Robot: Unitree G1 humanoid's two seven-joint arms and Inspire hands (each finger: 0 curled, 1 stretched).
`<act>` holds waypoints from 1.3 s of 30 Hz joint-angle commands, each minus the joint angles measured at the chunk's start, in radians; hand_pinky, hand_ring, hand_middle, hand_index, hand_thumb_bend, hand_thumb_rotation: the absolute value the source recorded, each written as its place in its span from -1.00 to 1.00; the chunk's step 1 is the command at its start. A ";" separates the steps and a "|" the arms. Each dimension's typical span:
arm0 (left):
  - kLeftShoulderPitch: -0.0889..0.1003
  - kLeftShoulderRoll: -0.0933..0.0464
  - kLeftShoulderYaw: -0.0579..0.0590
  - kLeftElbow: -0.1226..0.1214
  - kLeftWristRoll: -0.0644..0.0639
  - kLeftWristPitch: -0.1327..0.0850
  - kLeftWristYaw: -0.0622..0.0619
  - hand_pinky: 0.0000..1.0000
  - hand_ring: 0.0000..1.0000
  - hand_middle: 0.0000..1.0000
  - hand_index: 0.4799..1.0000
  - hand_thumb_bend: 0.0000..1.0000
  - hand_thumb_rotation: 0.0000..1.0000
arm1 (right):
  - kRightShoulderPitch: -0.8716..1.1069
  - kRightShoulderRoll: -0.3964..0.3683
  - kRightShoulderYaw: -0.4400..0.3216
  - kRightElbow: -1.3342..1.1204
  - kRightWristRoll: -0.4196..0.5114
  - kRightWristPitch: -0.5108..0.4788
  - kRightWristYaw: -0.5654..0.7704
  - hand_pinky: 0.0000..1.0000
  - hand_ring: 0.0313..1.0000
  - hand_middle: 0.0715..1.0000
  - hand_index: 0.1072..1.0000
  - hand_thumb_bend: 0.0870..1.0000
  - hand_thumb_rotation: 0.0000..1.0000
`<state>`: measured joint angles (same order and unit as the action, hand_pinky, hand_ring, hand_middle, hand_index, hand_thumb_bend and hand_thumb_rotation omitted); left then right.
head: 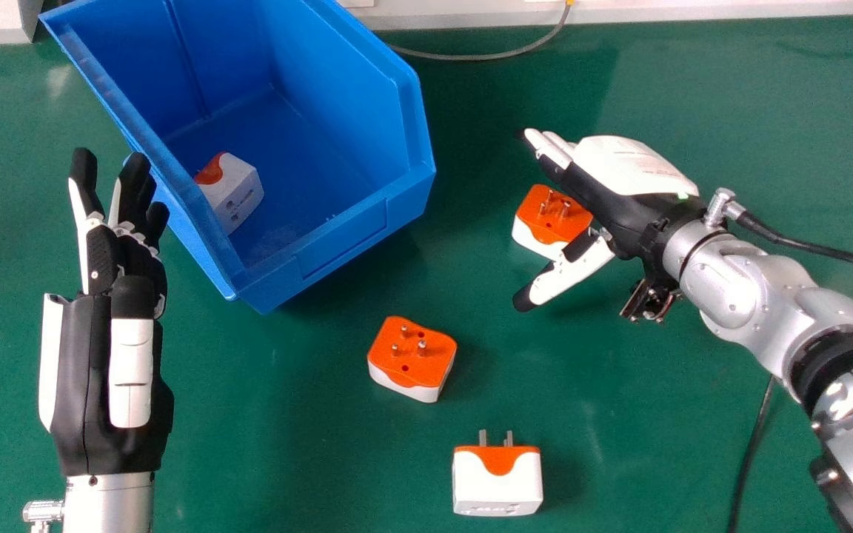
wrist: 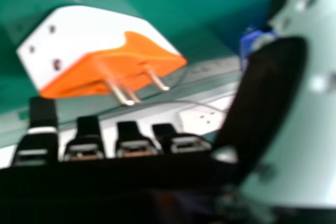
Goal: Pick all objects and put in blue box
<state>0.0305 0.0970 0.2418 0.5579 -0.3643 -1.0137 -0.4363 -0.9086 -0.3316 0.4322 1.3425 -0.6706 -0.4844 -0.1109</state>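
"Green tabletop [head: 286, 444], with a pale ledge [head: 663, 21] along the far edge and a grey cable [head: 478, 56] curving in front. Where do the adapters stand?"

"I count 4. 1 is inside the blue box [head: 345, 240], partly hidden by its left rim: the boxed adapter [head: 240, 189]. The other 3 are on the table, to the right of the box or nearer the robot."

"And the right hand [head: 623, 174]?"

"Over by the far adapter [head: 532, 228], which sits pins up in the gap between fingers and thumb. The fingers are extended and the thumb is spread wide, so nothing is gripped. Whether they touch it, I can't tell."

"So the step in hand is lining up a pick?"

"I'd judge so. The next move calls for bringing thumb and fingers in on the white sides, clear of the metal pins, then a lift high enough to pass the box's wall."

"What about the left hand [head: 86, 370]?"

"Beside the box's left side, fingers straight, holding nothing."

"Which adapters would remain after that?"

"These 2: the middle adapter [head: 412, 359], pins up, and the near adapter [head: 498, 481], on its side with pins pointing away from the robot. That last might need a different wrist angle."
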 commanded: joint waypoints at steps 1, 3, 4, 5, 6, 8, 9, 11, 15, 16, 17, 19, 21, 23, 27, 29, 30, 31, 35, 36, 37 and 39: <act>0.005 0.003 0.000 -0.024 -0.004 -0.012 -0.005 1.00 1.00 0.97 0.87 0.51 0.81 | -0.018 0.000 -0.015 0.002 0.023 0.011 -0.002 0.68 0.94 1.00 1.00 1.00 -0.23; 0.006 0.003 -0.001 -0.025 -0.006 -0.010 -0.006 1.00 1.00 0.97 0.87 0.51 0.81 | -0.018 0.002 -0.015 0.003 0.021 0.019 -0.004 0.68 0.92 1.00 1.00 1.00 -0.23; 0.006 0.003 0.000 -0.023 -0.008 -0.009 -0.007 1.00 1.00 0.97 0.87 0.50 0.81 | -0.019 0.001 -0.014 0.005 0.018 0.023 -0.007 0.68 0.92 1.00 1.00 1.00 -0.23; 0.007 0.003 0.000 -0.024 -0.009 -0.007 -0.007 1.00 1.00 0.97 0.87 0.50 0.81 | -0.020 0.001 -0.012 0.005 0.015 0.027 -0.011 0.68 0.92 1.00 1.00 1.00 -0.23; 0.009 0.004 0.001 -0.027 -0.008 -0.006 -0.006 1.00 1.00 0.97 0.87 0.50 0.81 | -0.022 0.002 -0.010 0.006 0.012 0.032 -0.013 0.68 0.91 1.00 1.00 1.00 -0.23; 0.013 0.004 0.000 -0.035 -0.007 -0.003 -0.004 1.00 1.00 0.97 0.87 0.51 0.80 | -0.027 0.002 -0.010 0.009 0.010 0.040 -0.014 0.67 0.90 1.00 1.00 1.00 -0.23; 0.016 0.004 -0.001 -0.041 -0.006 0.001 -0.002 1.00 1.00 0.97 0.87 0.51 0.80 | -0.028 0.003 -0.011 0.010 0.011 0.043 -0.012 0.67 0.91 1.00 1.00 1.00 -0.23; 0.018 0.004 -0.001 -0.045 -0.004 0.004 -0.001 1.00 1.00 0.97 0.87 0.51 0.80 | -0.030 0.002 -0.013 0.011 0.014 0.045 -0.006 0.67 0.91 1.00 1.00 1.00 -0.23; 0.013 0.007 0.003 -0.038 -0.001 0.004 0.000 1.00 1.00 0.97 0.87 0.52 0.79 | -0.035 0.005 -0.004 0.014 0.003 0.061 -0.006 0.67 0.91 1.00 1.00 1.00 -0.24; 0.013 0.007 0.004 -0.040 0.000 0.005 0.001 1.00 1.00 0.97 0.87 0.52 0.79 | -0.037 0.006 -0.002 0.015 0.001 0.066 -0.006 0.67 0.90 1.00 1.00 1.00 -0.25; 0.013 0.007 0.004 -0.041 0.001 0.006 0.001 1.00 1.00 0.97 0.87 0.52 0.79 | -0.038 0.006 -0.001 0.015 -0.001 0.069 -0.006 0.67 0.90 1.00 1.00 1.00 -0.25; 0.011 0.007 0.004 -0.038 0.000 0.004 0.000 1.00 1.00 0.97 0.86 0.52 0.79 | -0.038 0.007 0.002 0.015 -0.002 0.070 -0.012 0.66 0.90 1.00 1.00 1.00 -0.25; 0.009 0.008 0.004 -0.033 0.000 0.000 -0.002 1.00 1.00 0.97 0.86 0.52 0.79 | -0.038 0.009 0.002 0.016 -0.001 0.072 -0.021 0.66 0.90 1.00 1.00 1.00 -0.25; 0.009 0.009 0.004 -0.034 -0.005 0.004 -0.006 1.00 1.00 0.97 0.86 0.50 0.79 | -0.036 0.009 0.006 0.015 -0.005 0.072 -0.038 0.65 0.89 1.00 1.00 1.00 -0.27; 0.011 0.008 0.002 -0.039 -0.007 0.007 -0.009 1.00 1.00 0.97 0.86 0.51 0.79 | -0.035 0.010 0.012 0.016 -0.010 0.077 -0.069 0.63 0.85 0.98 0.99 1.00 -0.28; 0.009 0.008 0.002 -0.036 -0.010 0.009 -0.011 1.00 1.00 0.97 0.86 0.51 0.79 | -0.035 0.010 0.013 0.017 -0.009 0.077 -0.075 0.63 0.84 0.97 0.99 1.00 -0.29; 0.008 0.008 0.003 -0.035 -0.011 0.010 -0.013 1.00 1.00 0.97 0.86 0.51 0.79 | -0.035 0.010 0.013 0.017 -0.009 0.077 -0.075 0.63 0.84 0.96 0.98 1.00 -0.29; 0.009 0.007 0.002 -0.036 -0.012 0.010 -0.014 1.00 1.00 0.97 0.86 0.51 0.78 | -0.036 0.011 0.014 0.018 -0.009 0.077 -0.075 0.63 0.83 0.95 0.98 1.00 -0.29; 0.011 0.005 0.002 -0.038 -0.013 0.010 -0.018 1.00 1.00 0.97 0.86 0.51 0.77 | -0.038 0.015 0.011 0.020 -0.005 0.085 -0.065 0.63 0.82 0.93 0.97 1.00 -0.28; 0.010 0.006 0.003 -0.036 -0.014 0.009 -0.020 1.00 1.00 0.97 0.86 0.51 0.77 | -0.039 0.016 0.013 0.020 -0.008 0.087 -0.068 0.64 0.82 0.93 0.97 1.00 -0.28; 0.010 0.006 0.003 -0.037 -0.014 0.009 -0.020 1.00 1.00 0.97 0.86 0.50 0.77 | -0.040 0.018 0.012 0.021 -0.006 0.089 -0.066 0.64 0.82 0.93 0.97 1.00 -0.28; 0.010 0.004 0.003 -0.040 -0.012 0.009 -0.018 1.00 1.00 0.97 0.86 0.50 0.77 | -0.042 0.020 0.010 0.021 -0.004 0.092 -0.062 0.62 0.82 0.93 0.96 1.00 -0.27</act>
<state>0.0397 0.0971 0.2420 0.5349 -0.3719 -0.9948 -0.4528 -0.9087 -0.3131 0.4459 1.3665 -0.6806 -0.3969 -0.1690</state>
